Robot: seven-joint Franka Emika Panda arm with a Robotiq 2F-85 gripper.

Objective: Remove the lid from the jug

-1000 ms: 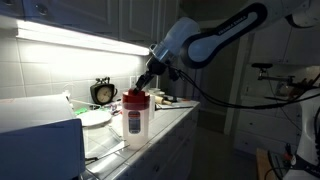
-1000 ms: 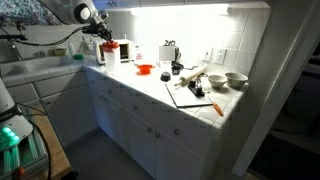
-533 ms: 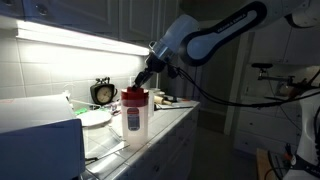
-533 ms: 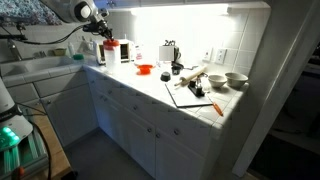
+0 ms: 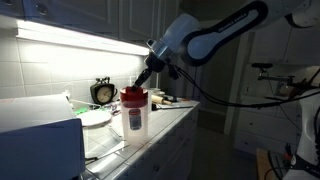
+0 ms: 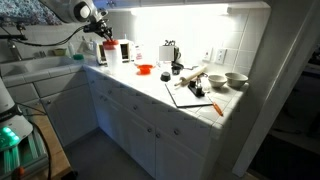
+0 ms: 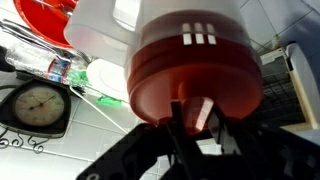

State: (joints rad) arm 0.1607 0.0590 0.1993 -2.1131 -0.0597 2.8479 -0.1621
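The jug (image 5: 136, 124) stands upright on the counter, whitish with a dark-and-red label; in an exterior view it is small at the far end of the counter (image 6: 109, 52). The red lid (image 5: 134, 96) sits on the jug's top. My gripper (image 5: 145, 82) reaches down at the lid's middle from behind. In the wrist view the lid (image 7: 160, 75) fills the middle, and my gripper's two dark fingers (image 7: 197, 116) are closed around the raised grip in the middle of its top. The jug's pale body (image 7: 98, 28) shows beyond the lid.
A round black clock (image 5: 102, 92) and white plates (image 5: 95, 118) stand behind the jug. A grey box (image 5: 40, 145) sits to its left. Farther along the counter are a red item (image 6: 145, 69), a board with tools (image 6: 190, 94) and white bowls (image 6: 237, 79).
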